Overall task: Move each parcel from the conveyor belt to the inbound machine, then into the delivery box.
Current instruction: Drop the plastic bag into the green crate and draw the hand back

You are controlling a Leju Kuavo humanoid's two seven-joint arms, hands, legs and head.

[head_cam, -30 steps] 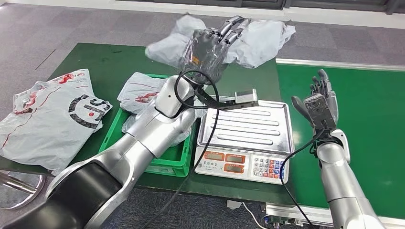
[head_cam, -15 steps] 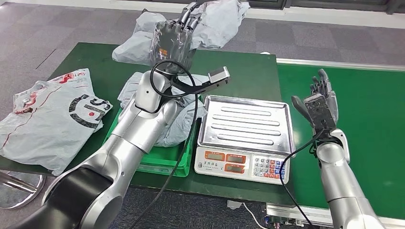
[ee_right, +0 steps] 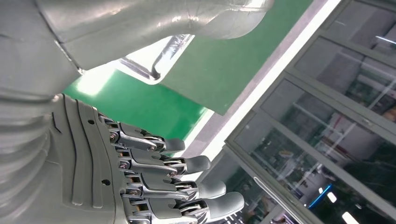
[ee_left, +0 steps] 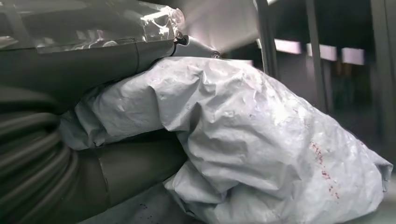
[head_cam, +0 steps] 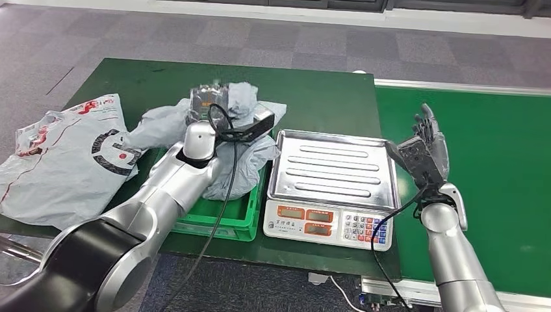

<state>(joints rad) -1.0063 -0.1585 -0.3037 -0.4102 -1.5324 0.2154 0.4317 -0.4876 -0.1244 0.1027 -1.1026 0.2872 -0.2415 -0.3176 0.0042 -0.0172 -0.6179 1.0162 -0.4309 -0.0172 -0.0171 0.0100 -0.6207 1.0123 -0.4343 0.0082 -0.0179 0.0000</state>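
Head view: the left hand (head_cam: 206, 104) is gripping a grey parcel (head_cam: 250, 153) and holding it over the green crate (head_cam: 224, 218), which is sitting on the dark green table (head_cam: 312, 97). The parcel is draping down into the crate, and its edges are spreading over the crate's rim. Left wrist view: the thick thumb and the fingers are clamping around the crumpled grey plastic of the parcel (ee_left: 261, 149). A 2nd parcel (head_cam: 62, 156), printed with red and black marks, is lying flat on the table just beside the crate. The scale (head_cam: 331, 188), with its bare steel tray, is standing between the crate and the green belt (head_cam: 507, 169). The right hand (head_cam: 425, 146) is hanging raised above the belt edge, near the scale, grasping nothing. Right wrist view: its fingers (ee_right: 187, 164) are lying released and nearly straight.
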